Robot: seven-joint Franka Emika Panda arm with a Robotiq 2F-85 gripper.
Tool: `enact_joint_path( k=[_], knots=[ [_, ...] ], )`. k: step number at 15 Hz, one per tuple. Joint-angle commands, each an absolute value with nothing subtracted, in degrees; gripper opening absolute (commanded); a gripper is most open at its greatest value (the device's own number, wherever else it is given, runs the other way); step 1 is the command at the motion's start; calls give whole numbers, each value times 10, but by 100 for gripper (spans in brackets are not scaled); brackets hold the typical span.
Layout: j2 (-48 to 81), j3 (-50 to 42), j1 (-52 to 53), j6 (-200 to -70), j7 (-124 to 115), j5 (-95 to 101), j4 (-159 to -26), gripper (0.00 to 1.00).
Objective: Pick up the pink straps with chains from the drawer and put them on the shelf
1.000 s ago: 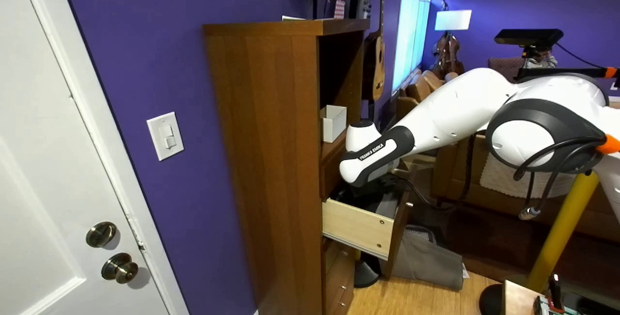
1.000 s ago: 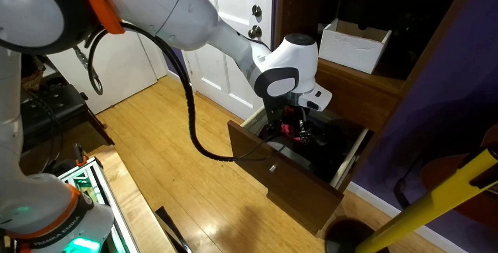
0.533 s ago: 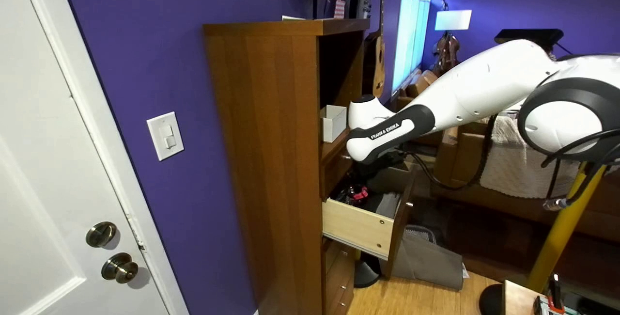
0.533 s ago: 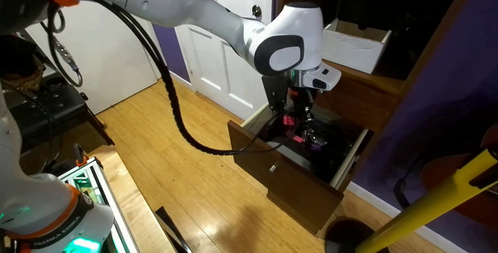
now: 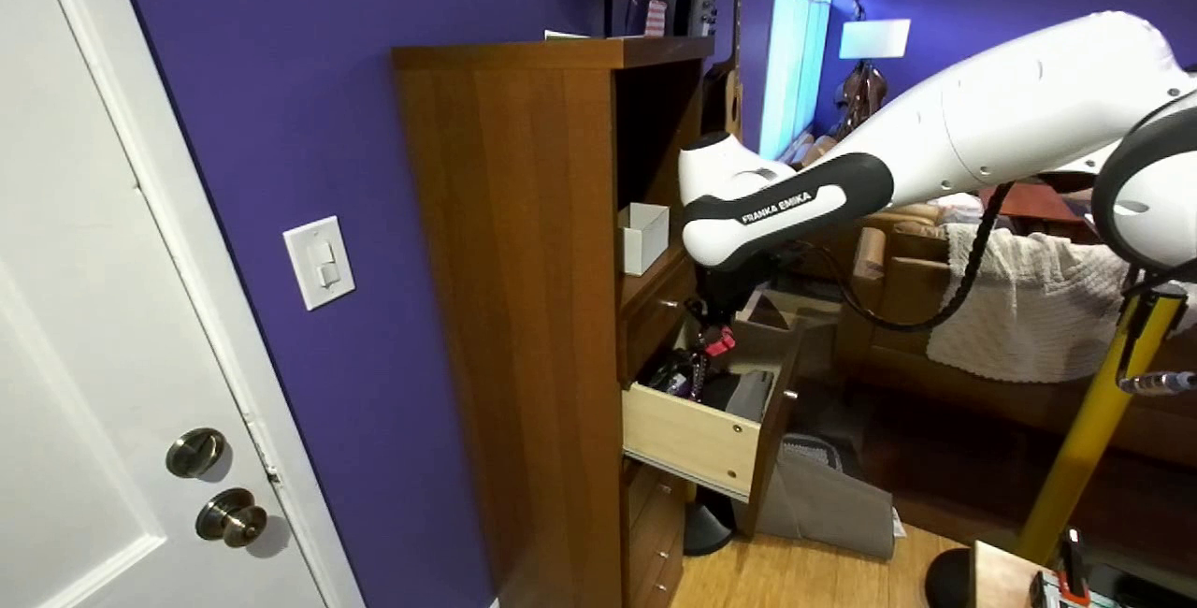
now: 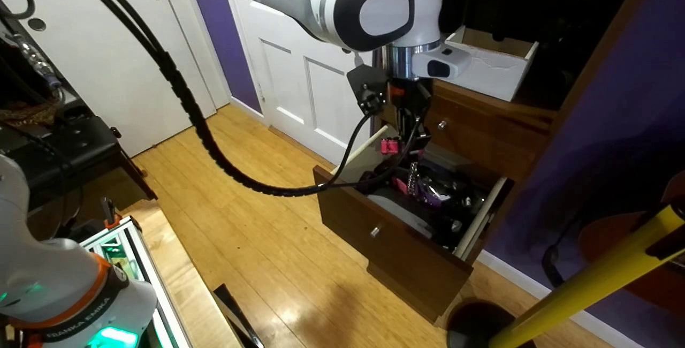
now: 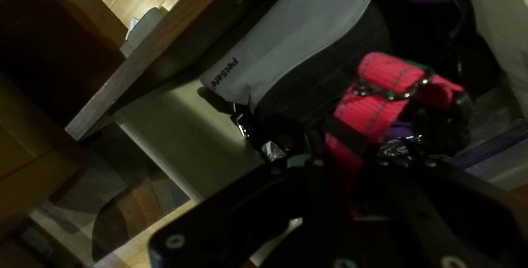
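Grab's done, I reckon: claw [image 7: 348, 164] pinched tight on the pink straps [image 6: 390, 146], mid-frame in an exterior view, chain [image 6: 412, 178] dangling into the drawer [image 6: 409, 259]. My drop onto the shelf [image 6: 540, 109], upper right, is left.

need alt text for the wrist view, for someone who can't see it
The gripper holds a pink strap with a metal fitting above an open drawer. Inside the drawer lies a gray item printed "PetSafe"; much around it is too dark to make out.
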State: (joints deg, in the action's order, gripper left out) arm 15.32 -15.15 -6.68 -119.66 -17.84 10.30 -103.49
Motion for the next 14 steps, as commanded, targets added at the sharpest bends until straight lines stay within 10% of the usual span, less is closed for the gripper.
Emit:
enact_joint_path(
  k=[1, 14],
  knots=[
    [113, -146, -69, -1172, -193, 125, -1043, 1],
    [57, -132, -81, -1181, -182, 106, -1012, 6]
  ],
)
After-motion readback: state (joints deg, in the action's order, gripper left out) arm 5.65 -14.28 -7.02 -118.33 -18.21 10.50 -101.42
